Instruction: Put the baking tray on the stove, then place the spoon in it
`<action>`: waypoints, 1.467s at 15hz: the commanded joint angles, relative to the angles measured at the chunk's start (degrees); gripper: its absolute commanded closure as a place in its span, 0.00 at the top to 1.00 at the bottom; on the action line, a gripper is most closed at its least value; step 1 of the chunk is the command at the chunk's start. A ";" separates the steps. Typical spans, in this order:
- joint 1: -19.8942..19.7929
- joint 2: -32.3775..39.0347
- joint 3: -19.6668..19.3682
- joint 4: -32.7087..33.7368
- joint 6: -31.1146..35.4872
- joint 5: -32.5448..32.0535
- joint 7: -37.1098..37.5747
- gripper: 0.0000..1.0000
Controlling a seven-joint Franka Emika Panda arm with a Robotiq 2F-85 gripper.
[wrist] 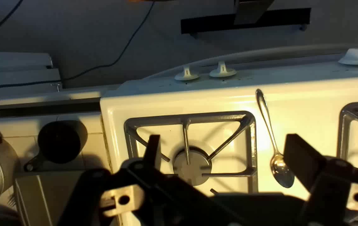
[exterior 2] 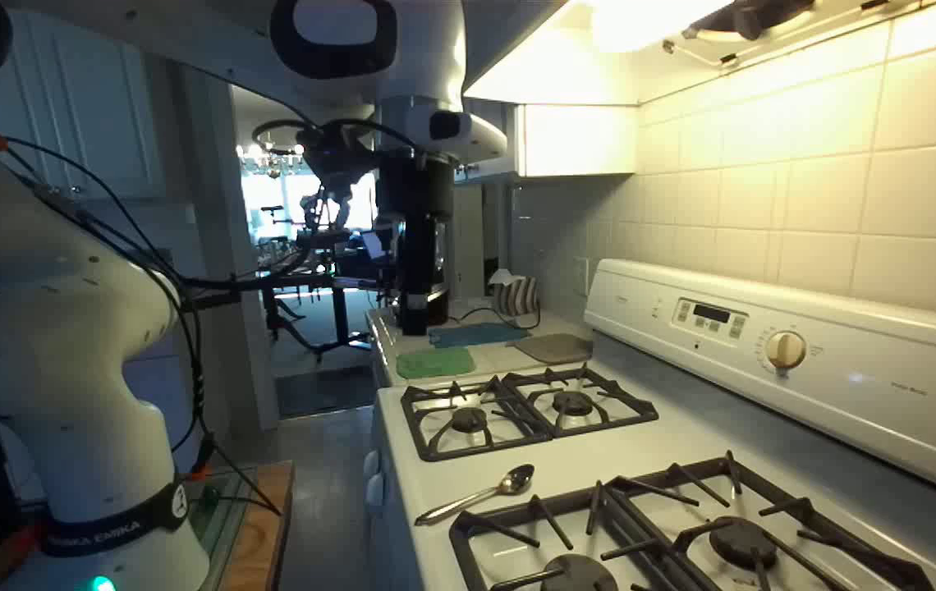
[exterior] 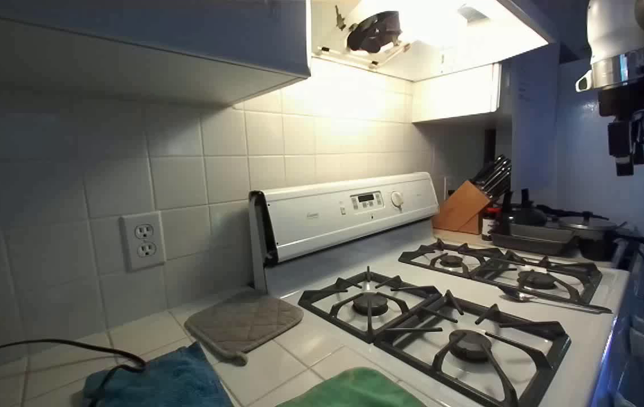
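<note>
The white stove (exterior: pixel 310 221) has black grates over its burners and shows in both exterior views (exterior 2: pixel 591 460). A dark, shallow baking tray (exterior: pixel 531 242) sits among pans on the counter beside the stove; part of it shows at the lower left of the wrist view (wrist: pixel 48 196). A shiny silver spoon (exterior: pixel 515 293) lies on the stove top between the grates, also in an exterior view (exterior 2: pixel 516 479) and the wrist view (wrist: pixel 282 171). My gripper (wrist: pixel 223 138) is open and empty, pointing down high above the stove (exterior 2: pixel 416 324). In an exterior view, the gripper (exterior: pixel 622 164) hangs at the right.
A wooden knife block (exterior: pixel 460 209) and a lidded pot (exterior: pixel 587 221) stand near the tray. A dark cup-like pan (wrist: pixel 60 142) is beside it. A grey mat (exterior: pixel 246 322), a blue cloth (exterior: pixel 169 376) and a green cloth (exterior: pixel 356 390) lie on the opposite counter. The lit range hood (exterior: pixel 452 28) overhangs the stove.
</note>
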 commanded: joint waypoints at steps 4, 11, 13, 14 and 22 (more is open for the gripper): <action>1.10 0.02 -0.91 0.12 -0.25 -0.47 0.48 1.00; 1.11 0.02 -0.90 0.12 -0.25 -0.47 0.48 1.00; 0.61 2.62 -0.33 0.16 1.31 -1.83 2.07 1.00; 0.36 4.10 -0.17 -0.14 3.66 -2.85 2.72 1.00; -0.69 16.97 -2.55 0.28 21.00 -5.37 2.48 1.00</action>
